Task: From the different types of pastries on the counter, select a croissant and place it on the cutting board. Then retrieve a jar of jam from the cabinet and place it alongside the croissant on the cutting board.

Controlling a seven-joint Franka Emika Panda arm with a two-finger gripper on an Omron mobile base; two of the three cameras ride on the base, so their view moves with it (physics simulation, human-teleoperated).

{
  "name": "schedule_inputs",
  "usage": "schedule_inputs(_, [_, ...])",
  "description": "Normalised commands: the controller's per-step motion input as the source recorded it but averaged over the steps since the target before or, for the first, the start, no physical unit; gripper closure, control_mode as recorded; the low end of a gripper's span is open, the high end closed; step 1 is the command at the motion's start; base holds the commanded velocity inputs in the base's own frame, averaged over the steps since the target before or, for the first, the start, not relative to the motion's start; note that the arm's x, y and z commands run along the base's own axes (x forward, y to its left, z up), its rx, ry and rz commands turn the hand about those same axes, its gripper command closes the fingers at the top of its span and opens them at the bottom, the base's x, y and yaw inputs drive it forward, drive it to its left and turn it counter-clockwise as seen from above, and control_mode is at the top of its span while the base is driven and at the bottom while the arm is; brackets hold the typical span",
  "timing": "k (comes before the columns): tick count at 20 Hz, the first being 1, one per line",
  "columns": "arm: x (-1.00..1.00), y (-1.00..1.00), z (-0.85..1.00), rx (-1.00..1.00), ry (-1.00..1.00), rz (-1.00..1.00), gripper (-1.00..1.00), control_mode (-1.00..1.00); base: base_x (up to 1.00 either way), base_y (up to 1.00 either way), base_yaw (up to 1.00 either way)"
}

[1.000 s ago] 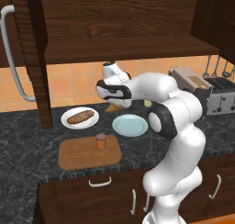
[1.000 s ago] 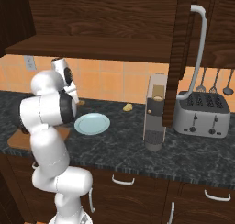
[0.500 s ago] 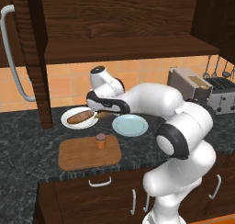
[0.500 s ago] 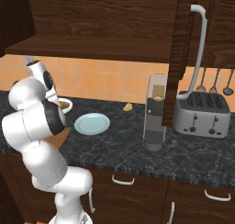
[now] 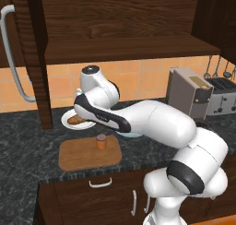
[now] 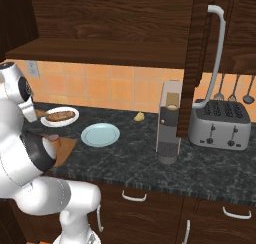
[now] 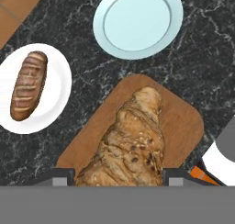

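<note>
dark speckled stone counter point(image 7: 55, 21) runs under everything. on the left a reddish oblong loaf point(image 7: 28, 86) lies on a white plate point(image 7: 57, 71); a pale-blue plate point(image 7: 137, 21) sits farther right. the gripper point(image 7: 117, 177) pinches the flaky golden croissant point(image 7: 133, 140), hanging over the smooth wooden cutting board point(image 7: 181, 120) with rounded corners. the jam jar point(image 5: 101, 141) already stands on that board. judging by this, the croissant step is in hand: next lower it and release.
</note>
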Motion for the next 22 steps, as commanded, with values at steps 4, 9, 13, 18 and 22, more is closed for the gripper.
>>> schedule_inputs(4, [-0.2, 0.01, -0.02, 0.0, 0.04, 0.01, 1.0, -1.0, 0.0, 0.0, 0.0])
schedule_inputs(9, [-0.55, 0.46, -0.03, 0.0, 0.05, 0.14, 1.0, -1.0, 0.0, 0.0, 0.0])
schedule_inputs(13, [-0.52, 0.15, -0.48, 0.05, 0.01, 0.25, 1.0, -1.0, 0.0, 0.0, 0.0])
schedule_inputs(18, [-0.38, 0.0, -0.68, 0.07, 0.0, 0.42, 1.0, -1.0, 0.0, 0.0, 0.0])
schedule_inputs(22, [-0.12, -0.02, -0.38, -0.03, -0.02, 0.24, 1.0, -1.0, 0.0, 0.0, 0.0])
